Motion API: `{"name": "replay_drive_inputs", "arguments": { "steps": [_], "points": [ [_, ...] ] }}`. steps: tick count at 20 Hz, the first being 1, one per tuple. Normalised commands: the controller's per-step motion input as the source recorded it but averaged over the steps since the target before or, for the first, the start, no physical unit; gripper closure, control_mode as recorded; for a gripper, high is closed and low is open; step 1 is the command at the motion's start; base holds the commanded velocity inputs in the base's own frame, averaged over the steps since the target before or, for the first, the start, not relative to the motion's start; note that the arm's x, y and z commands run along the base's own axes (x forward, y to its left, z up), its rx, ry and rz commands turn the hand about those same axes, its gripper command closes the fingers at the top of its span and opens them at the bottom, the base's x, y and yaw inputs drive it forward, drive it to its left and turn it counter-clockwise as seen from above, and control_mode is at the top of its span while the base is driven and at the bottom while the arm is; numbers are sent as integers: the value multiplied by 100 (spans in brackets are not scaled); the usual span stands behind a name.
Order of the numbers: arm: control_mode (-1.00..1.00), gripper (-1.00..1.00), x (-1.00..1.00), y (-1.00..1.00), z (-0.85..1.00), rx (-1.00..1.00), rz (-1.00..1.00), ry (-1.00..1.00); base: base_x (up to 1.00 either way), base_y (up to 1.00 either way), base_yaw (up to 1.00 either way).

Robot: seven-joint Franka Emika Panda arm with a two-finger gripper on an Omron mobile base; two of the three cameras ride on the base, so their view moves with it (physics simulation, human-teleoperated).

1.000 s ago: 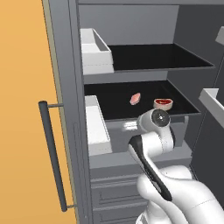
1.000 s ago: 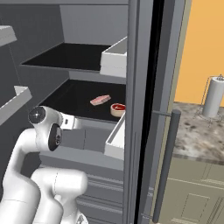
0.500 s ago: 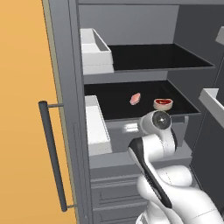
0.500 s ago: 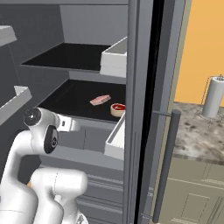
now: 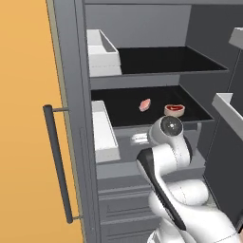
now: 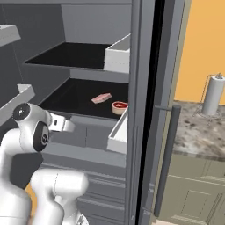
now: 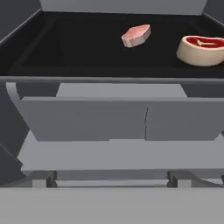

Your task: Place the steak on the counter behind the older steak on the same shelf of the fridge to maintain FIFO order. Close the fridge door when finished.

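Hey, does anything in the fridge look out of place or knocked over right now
Nothing stands out. The steak and the older steak both lie flat and apart on the shelf, nothing spilled. Both doors of the fridge stand open.

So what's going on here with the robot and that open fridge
The robot arm sits in front of the open fridge, holding nothing. The salmon-pink steak already lies on the lower black shelf, set further back than the older steak with the pale rim, which sits nearer the front edge. The two pieces lie apart. The fridge doors stand open, so closing them remains to be done.
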Motion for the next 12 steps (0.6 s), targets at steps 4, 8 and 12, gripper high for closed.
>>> {"name": "replay_drive_inputs", "arguments": {
  "steps": [4,8,12],
  "points": [
    [100,-100,0,0,0,0,0,0,-79,10,-10],
    [100,-100,0,0,0,0,0,0,-56,3,-10],
    [100,-100,0,0,0,0,0,0,-12,15,-5]
  ]
}}
